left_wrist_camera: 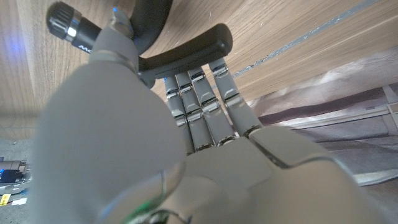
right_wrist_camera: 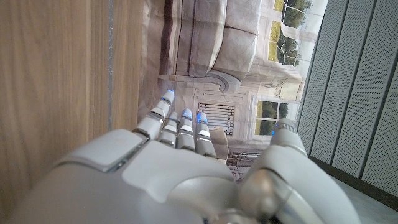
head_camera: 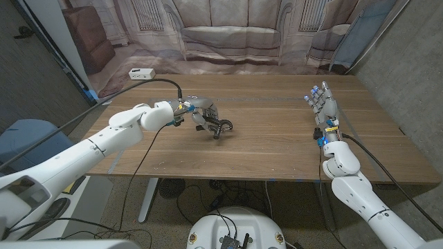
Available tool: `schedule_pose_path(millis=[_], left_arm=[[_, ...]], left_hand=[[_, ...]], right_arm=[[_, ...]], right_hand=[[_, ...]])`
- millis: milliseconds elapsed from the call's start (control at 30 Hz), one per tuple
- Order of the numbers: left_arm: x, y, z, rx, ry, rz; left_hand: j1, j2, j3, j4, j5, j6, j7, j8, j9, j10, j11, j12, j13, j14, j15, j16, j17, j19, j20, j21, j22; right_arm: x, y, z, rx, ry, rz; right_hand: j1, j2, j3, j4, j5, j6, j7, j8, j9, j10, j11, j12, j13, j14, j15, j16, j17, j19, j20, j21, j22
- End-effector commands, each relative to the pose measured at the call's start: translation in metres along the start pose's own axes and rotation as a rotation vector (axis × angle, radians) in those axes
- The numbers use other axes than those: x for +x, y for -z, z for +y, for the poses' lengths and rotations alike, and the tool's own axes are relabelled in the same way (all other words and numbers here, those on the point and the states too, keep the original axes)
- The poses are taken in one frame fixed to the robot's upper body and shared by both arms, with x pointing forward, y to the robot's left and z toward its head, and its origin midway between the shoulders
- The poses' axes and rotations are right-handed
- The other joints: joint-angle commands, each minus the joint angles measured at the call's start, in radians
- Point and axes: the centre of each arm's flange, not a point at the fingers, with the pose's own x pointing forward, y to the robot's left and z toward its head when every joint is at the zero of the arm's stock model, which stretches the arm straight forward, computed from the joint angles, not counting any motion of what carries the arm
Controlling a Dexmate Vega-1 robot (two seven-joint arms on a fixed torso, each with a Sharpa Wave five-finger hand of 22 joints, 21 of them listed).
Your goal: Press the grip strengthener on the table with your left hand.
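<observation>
The left hand is sitting out over the middle of the wooden tabletop, and it is wrapping itself around the grip strengthener. In the head view the black tool is poking out from under the hand on the side toward the table's centre, held just above the wood. The left wrist view is giving the closer look: the fingers are lying side by side, pressed together, and curling over one black handle of the strengthener, with the fingertips meeting that handle. A second black part is arching away above it, and a knurled knob with a silver collar is sticking out beside the thumb. The thumb's bulk is blocking the near side, so how far the handles are being squeezed together cannot be told.

Over on the other side, the right hand is standing near the table's right edge, well apart from the tool, fingers pointing away from the robot toward the backdrop. The right wrist view is showing those fingers straight and lying close alongside one another, blue lights glowing at the tips, thumb held off to one side, nothing in the hand.

A white power strip is lying on the table's far left corner, in front of a printed backdrop of a sofa.
</observation>
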Motion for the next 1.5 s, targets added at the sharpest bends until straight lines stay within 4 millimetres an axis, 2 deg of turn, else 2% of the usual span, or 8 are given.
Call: schedule_pose_path(millis=[33, 133, 733, 933, 1100, 1233, 1500], left_arm=[[0.002, 0.006, -0.003, -0.009, 0.023, 0.013], [0.002, 0.007, -0.004, -0.011, 0.027, 0.015], [0.000, 0.012, -0.012, -0.003, 0.066, 0.036], [0.001, 0.015, -0.014, -0.008, 0.091, 0.031], [0.001, 0.016, -0.017, -0.004, 0.105, 0.031], [0.001, 0.018, -0.019, 0.011, 0.118, 0.032], [0.001, 0.019, -0.024, 0.036, 0.137, 0.036]], left_hand=[[0.216, 0.238, 0.064, -0.022, 0.001, -0.005, 0.002, -0.009, 0.003, -0.010, 0.002, -0.012, -0.004, 0.010, -0.014, -0.010, -0.006, -0.006, 0.004, 0.012, -0.002], [0.190, 0.233, 0.059, -0.013, 0.000, -0.012, 0.006, -0.014, 0.002, -0.017, 0.006, -0.022, -0.009, -0.001, -0.008, -0.020, -0.011, -0.014, 0.008, 0.012, -0.005], [0.144, 0.228, 0.058, -0.004, -0.001, -0.017, 0.002, -0.026, -0.003, -0.017, 0.007, -0.037, -0.012, -0.009, 0.000, -0.036, -0.017, -0.032, 0.015, 0.013, -0.011], [0.111, 0.221, 0.049, 0.007, -0.006, -0.025, 0.004, -0.033, -0.005, -0.025, 0.010, -0.044, -0.011, -0.021, 0.004, -0.043, -0.017, -0.044, 0.017, 0.012, -0.012], [0.085, 0.215, 0.043, 0.013, -0.009, -0.039, 0.002, -0.043, -0.007, -0.041, 0.013, -0.056, -0.012, -0.042, 0.010, -0.053, -0.016, -0.061, 0.021, 0.008, -0.013], [0.067, 0.205, 0.038, 0.014, -0.012, -0.060, 0.003, -0.056, -0.011, -0.055, 0.015, -0.068, -0.015, -0.060, 0.016, -0.061, -0.016, -0.079, 0.011, 0.002, -0.014], [0.044, 0.200, 0.033, 0.017, -0.013, -0.078, 0.007, -0.068, -0.015, -0.078, 0.021, -0.086, -0.019, -0.102, 0.025, -0.075, -0.014, -0.112, 0.015, -0.010, -0.015]], right_arm=[[0.002, 0.001, 0.000, -0.001, -0.005, 0.007], [0.003, 0.002, 0.000, 0.000, -0.005, 0.009], [0.007, 0.006, 0.003, 0.003, -0.018, 0.023], [0.008, 0.008, 0.004, 0.004, -0.021, 0.029], [0.007, 0.008, 0.004, 0.005, -0.022, 0.031], [0.007, 0.009, 0.005, 0.004, -0.024, 0.032], [0.008, 0.009, 0.006, 0.004, -0.024, 0.034]], right_hand=[[0.008, -0.001, -0.004, -0.004, 0.004, 0.001, 0.001, 0.000, 0.005, 0.008, 0.002, 0.003, 0.005, 0.005, 0.002, 0.007, 0.003, 0.012, 0.000, 0.001, 0.002], [0.008, -0.001, -0.004, -0.004, 0.004, 0.001, 0.002, 0.000, 0.005, 0.009, 0.001, 0.003, 0.005, 0.005, 0.002, 0.007, 0.003, 0.012, 0.000, 0.001, 0.002], [0.010, 0.001, -0.004, -0.004, 0.004, 0.003, 0.001, 0.001, 0.005, 0.010, 0.003, 0.003, 0.005, 0.005, 0.002, 0.007, 0.003, 0.013, 0.000, 0.001, 0.002], [0.011, 0.001, -0.004, -0.005, 0.004, 0.002, 0.001, 0.001, 0.005, 0.010, 0.003, 0.003, 0.005, 0.005, 0.002, 0.007, 0.003, 0.013, 0.000, 0.001, 0.002], [0.012, 0.001, -0.005, -0.005, 0.004, 0.048, 0.009, 0.017, 0.007, 0.016, 0.005, 0.006, 0.006, 0.009, 0.004, 0.008, 0.003, 0.013, 0.000, 0.001, 0.002], [0.013, 0.001, -0.005, -0.005, 0.003, 0.041, 0.003, 0.013, 0.007, 0.017, 0.003, 0.006, 0.006, 0.011, 0.002, 0.009, 0.003, 0.016, 0.000, 0.002, 0.002], [0.013, 0.001, -0.006, -0.005, 0.003, 0.030, 0.002, 0.007, 0.007, 0.017, 0.003, 0.006, 0.006, 0.012, 0.001, 0.009, 0.003, 0.017, 0.000, 0.002, 0.002]])
